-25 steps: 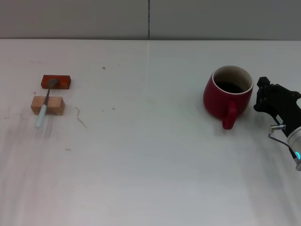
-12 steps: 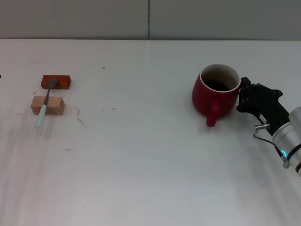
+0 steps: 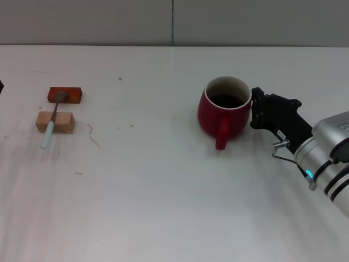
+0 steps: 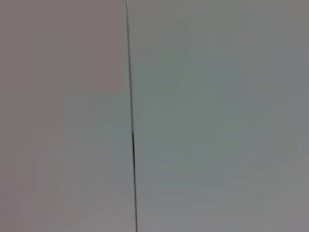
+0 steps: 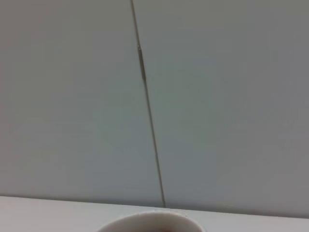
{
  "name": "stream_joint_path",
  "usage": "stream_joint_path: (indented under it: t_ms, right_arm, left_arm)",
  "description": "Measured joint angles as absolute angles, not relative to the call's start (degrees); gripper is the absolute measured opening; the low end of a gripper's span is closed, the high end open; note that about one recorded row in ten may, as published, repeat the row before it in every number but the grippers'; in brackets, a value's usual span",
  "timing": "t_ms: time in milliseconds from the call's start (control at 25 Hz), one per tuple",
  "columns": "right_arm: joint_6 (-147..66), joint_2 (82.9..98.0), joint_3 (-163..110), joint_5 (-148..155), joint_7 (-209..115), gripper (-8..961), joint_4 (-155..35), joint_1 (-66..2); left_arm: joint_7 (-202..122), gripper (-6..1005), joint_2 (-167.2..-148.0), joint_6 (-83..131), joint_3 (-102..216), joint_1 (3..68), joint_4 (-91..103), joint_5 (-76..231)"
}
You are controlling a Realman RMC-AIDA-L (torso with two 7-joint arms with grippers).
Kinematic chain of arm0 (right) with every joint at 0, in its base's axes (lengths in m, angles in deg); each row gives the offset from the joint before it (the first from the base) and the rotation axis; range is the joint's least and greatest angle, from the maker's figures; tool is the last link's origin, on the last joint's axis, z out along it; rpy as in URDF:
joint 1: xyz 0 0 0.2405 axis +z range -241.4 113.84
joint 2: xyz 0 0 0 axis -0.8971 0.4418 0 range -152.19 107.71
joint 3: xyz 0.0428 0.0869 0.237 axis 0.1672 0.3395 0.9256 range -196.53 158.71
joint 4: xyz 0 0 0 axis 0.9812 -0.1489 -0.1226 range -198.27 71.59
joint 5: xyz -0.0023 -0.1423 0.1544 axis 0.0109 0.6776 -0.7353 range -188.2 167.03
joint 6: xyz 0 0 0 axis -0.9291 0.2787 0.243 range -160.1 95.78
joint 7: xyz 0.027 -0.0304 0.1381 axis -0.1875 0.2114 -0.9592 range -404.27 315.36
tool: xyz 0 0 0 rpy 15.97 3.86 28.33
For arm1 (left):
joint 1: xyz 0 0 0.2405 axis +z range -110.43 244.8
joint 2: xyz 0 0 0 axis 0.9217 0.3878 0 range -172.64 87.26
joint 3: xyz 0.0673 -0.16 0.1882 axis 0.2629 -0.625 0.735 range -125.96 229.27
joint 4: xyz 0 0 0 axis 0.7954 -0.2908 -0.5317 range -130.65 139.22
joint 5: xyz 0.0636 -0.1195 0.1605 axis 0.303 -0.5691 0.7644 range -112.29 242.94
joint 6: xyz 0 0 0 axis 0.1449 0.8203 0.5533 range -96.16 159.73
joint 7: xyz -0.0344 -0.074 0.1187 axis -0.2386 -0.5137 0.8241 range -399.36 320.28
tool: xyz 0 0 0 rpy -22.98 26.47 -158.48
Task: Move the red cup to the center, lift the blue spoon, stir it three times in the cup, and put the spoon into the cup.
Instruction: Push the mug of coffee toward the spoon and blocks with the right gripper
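The red cup (image 3: pixel 223 112) stands upright on the white table (image 3: pixel 163 191), a little right of the middle, its handle toward me. Its pale rim also shows at the edge of the right wrist view (image 5: pixel 149 223). My right gripper (image 3: pixel 256 108) is pressed against the cup's right side. The blue spoon (image 3: pixel 52 121) lies at the far left, its bowl on a red-brown block (image 3: pixel 71 95) and its handle across a small wooden block (image 3: pixel 61 122). My left gripper is out of view; the left wrist view shows only the wall.
A grey wall with a vertical seam (image 3: pixel 173 22) runs along the table's far edge. Faint scuff marks (image 3: pixel 94 136) lie right of the blocks.
My right gripper has pushed the red cup steadily leftward across the table, from the right side toward the middle. The spoon and blocks have not moved.
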State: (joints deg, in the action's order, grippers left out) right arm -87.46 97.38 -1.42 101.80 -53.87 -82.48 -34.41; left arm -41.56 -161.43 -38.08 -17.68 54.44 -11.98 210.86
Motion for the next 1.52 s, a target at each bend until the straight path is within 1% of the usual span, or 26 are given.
stream_joint_path:
  t_ms: [880, 1520]
  right_arm:
    - [-83.33, 97.38, -1.51, 103.36, -54.35, -1, -86.43, -29.85]
    - [-82.83, 97.38, -1.52, 105.55, -54.39, -1, -87.38, -29.09]
  left_arm:
    - [-41.56, 862, -161.43, -38.03, -17.69, 54.36, -11.98, 210.88]
    - [-41.56, 862, -161.43, -38.25, -16.25, 54.29, -11.97, 210.66]
